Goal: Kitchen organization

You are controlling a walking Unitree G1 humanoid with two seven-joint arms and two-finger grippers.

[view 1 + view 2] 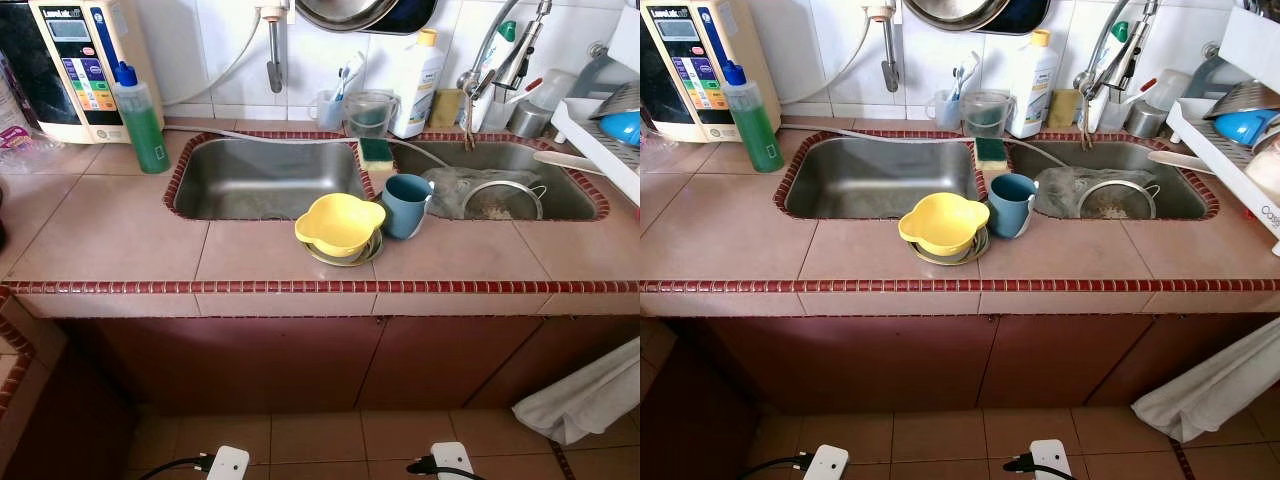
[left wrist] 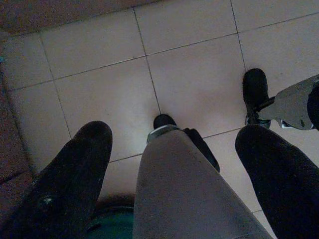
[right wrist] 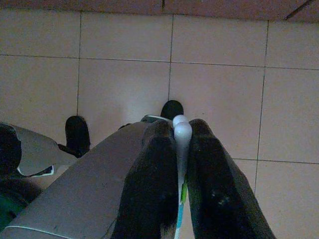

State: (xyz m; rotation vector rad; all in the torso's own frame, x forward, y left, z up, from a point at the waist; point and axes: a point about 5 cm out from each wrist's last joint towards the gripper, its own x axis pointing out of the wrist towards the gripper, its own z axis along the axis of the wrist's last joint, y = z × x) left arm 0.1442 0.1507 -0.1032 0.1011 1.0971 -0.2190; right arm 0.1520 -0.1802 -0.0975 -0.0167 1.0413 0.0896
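Head views: on the tiled counter (image 1: 120, 215), a yellow bowl (image 1: 338, 222) sits in a metal dish at the double sink's (image 1: 265, 178) front edge, with a blue mug (image 1: 405, 205) touching it at 3 o'clock. A green soap bottle (image 1: 142, 120) stands at the sink's 9 o'clock, beside a water purifier (image 1: 80, 65). A strainer (image 1: 502, 198) lies in the right basin. A toothbrush cup (image 1: 328, 108) stands against the wall at 12 o'clock.

Left wrist view: the left gripper (image 2: 174, 169) hangs over the floor (image 2: 199, 79), its fingers spread wide apart.

Right wrist view: the right gripper (image 3: 182, 164) hangs above the floor, fingers pinching a white-handled toothbrush (image 3: 181, 134).
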